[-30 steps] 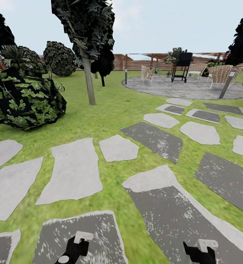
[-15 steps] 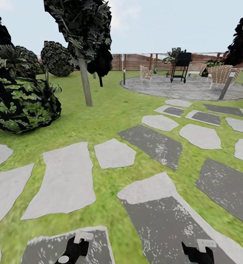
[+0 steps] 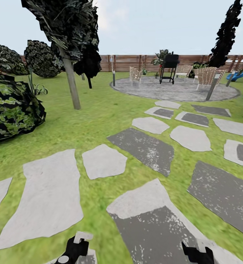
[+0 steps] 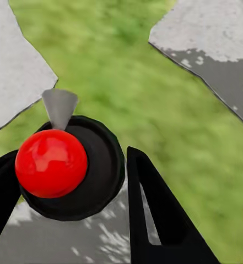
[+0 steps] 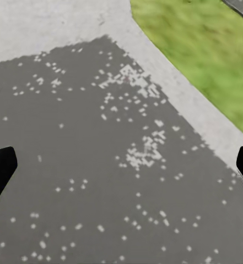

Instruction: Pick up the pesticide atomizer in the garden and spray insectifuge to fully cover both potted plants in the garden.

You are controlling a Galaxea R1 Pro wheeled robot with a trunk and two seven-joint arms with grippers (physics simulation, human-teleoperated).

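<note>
Carrying the pesticide atomizer [image 4: 66, 165] clamped between my left gripper [image 3: 74, 250] fingers, red top facing the wrist camera, I should keep it upright while rolling over the stone paving [image 3: 147, 146]. My right gripper [image 5: 121, 165] hangs wide and empty. Potted plants ahead.

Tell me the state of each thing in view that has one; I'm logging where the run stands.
Left gripper: shut on the atomizer.
Atomizer: held, seen top-on, red top facing the wrist camera.
Right gripper: open, nothing between its fingers, over a grey paving stone.
Grill: upright on the round patio.
</note>
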